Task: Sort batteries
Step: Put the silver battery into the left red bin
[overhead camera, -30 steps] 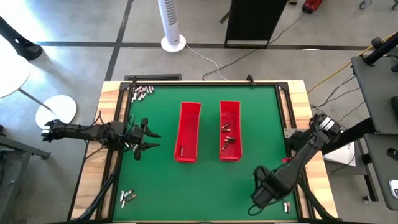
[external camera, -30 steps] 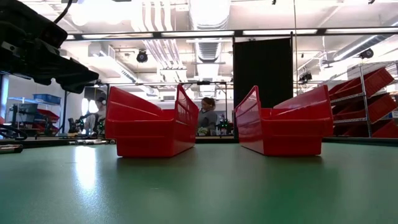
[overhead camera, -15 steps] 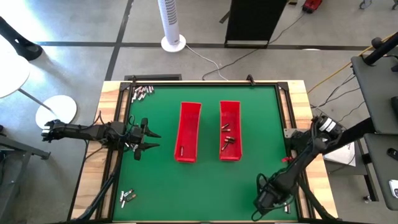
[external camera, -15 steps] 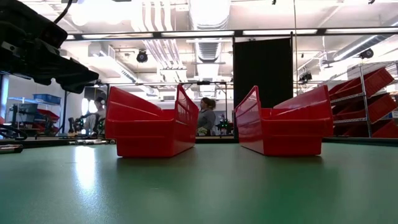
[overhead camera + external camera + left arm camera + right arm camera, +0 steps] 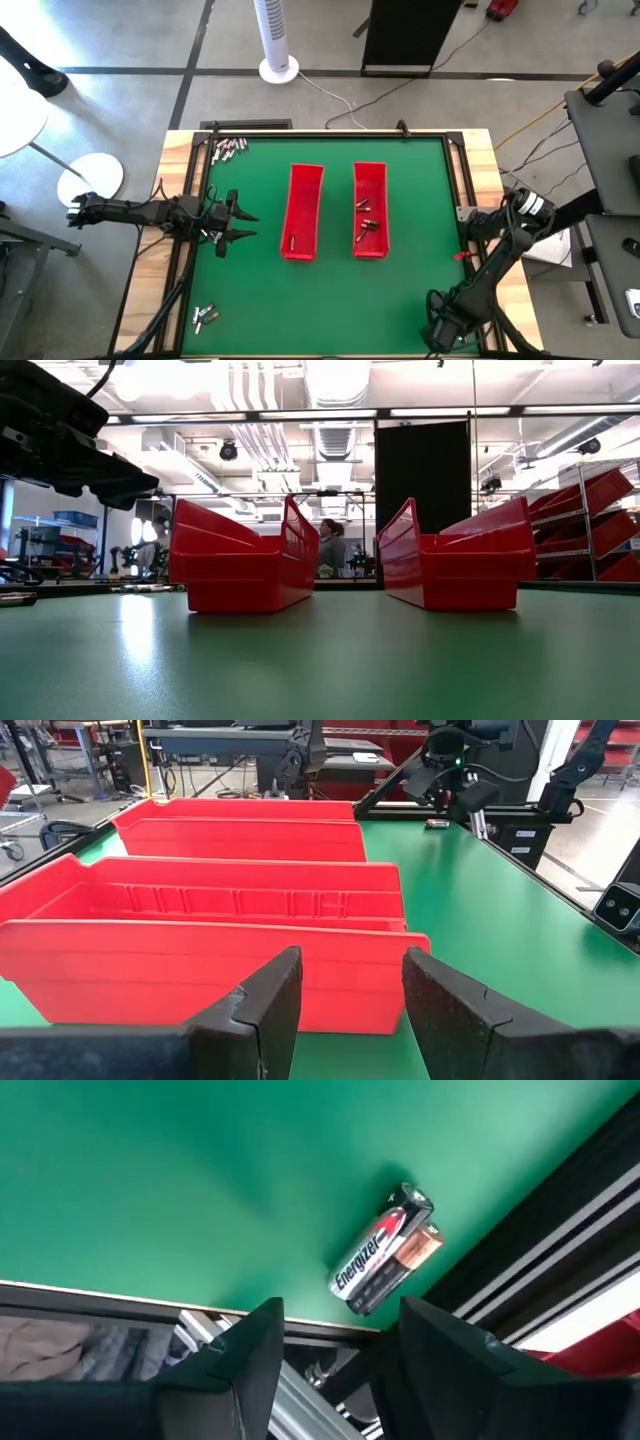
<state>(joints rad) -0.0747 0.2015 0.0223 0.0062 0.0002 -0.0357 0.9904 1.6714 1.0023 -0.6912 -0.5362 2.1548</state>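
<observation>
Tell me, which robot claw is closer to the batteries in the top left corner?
Left. The left gripper sits just below those batteries; the right gripper is across the table, at the bottom right corner.

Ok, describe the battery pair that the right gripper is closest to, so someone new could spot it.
Start at the green table and go to its near right corner, where the right gripper hangs open. Just ahead of its fingers, two batteries lie side by side against the black edge rail: one black and silver marked Energizer, one copper-topped. The other loose piles lie by the table's left edge.
</observation>
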